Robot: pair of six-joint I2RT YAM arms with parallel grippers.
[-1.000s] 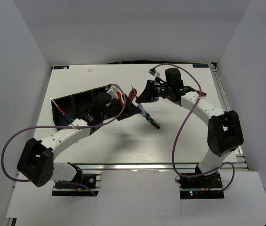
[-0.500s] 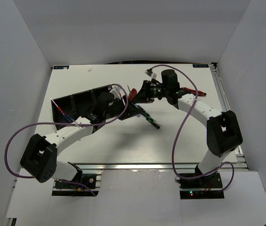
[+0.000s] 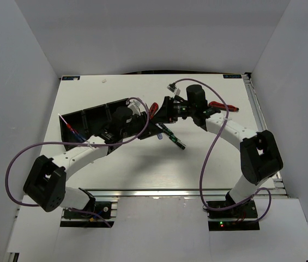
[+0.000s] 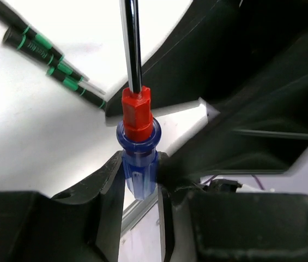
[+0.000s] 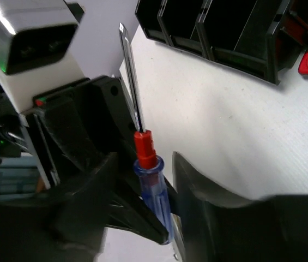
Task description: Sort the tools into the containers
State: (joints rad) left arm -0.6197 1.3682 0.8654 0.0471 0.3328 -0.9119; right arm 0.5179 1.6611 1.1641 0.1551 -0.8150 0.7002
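blue screwdriver (image 4: 137, 117) was held, tray (image 3: 88, 117) at its 9 o'clock
left end effector (image 4: 138, 164) clamped its handle; right end effector (image 5: 144, 158) fingers stood apart

The blue screwdriver (image 4: 137, 117) loses its shaft tip past the left wrist view's top edge.

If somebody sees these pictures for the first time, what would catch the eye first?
The two claws meet at the centre over one blue-handled screwdriver: the left claw clasps its handle, and the right claw stands open around it. The black tray lies left of centre; black-and-green screwdrivers lie close by.
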